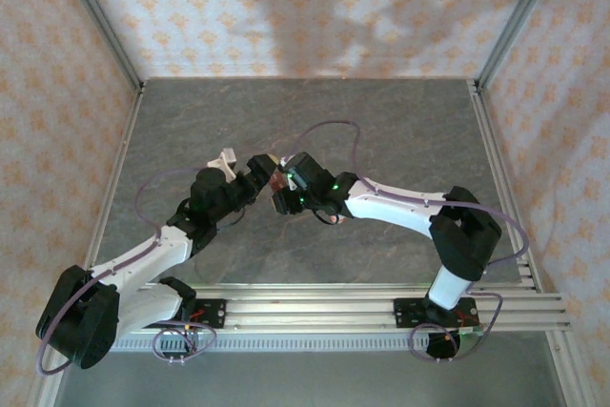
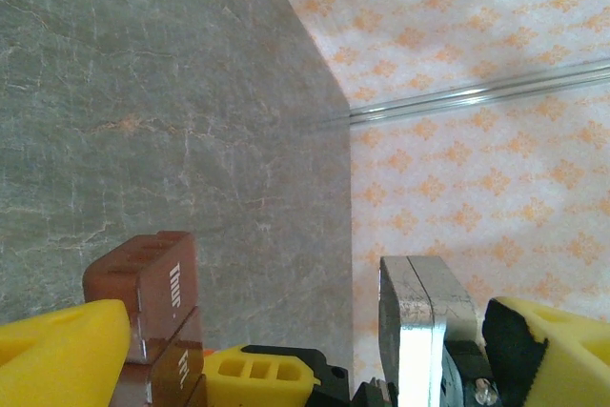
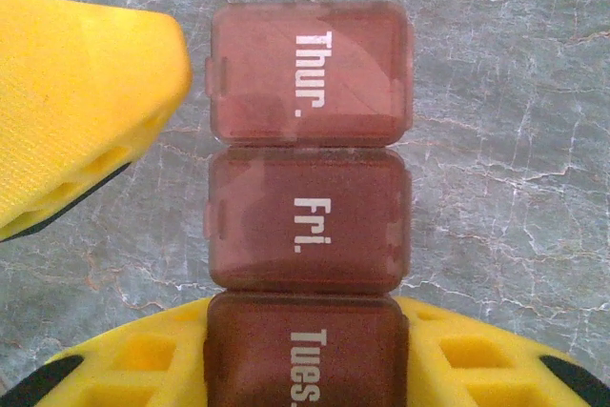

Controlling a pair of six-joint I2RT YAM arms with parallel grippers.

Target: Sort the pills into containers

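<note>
The containers (image 3: 310,140) are a brownish-red strip of joined compartments with shut lids marked Thur., Fri. and Tues. My right gripper (image 3: 305,355) is shut on the Tues. end, one yellow finger on each side. In the left wrist view the containers (image 2: 152,302) stand between my left gripper's (image 2: 305,326) open jaws, close to its left finger (image 2: 57,355). That same left finger (image 3: 76,102) sits just beside the Thur. lid, a small gap apart. From above, both grippers meet at mid-table: left gripper (image 1: 255,176), right gripper (image 1: 281,194). The pills are out of view.
Grey stone-patterned table (image 1: 400,131) with patterned walls (image 1: 315,7) on three sides and a metal rail (image 1: 381,307) at the near edge. A grey metal part of my right gripper shows between the left gripper's jaws near its right finger. Open table lies behind and to both sides.
</note>
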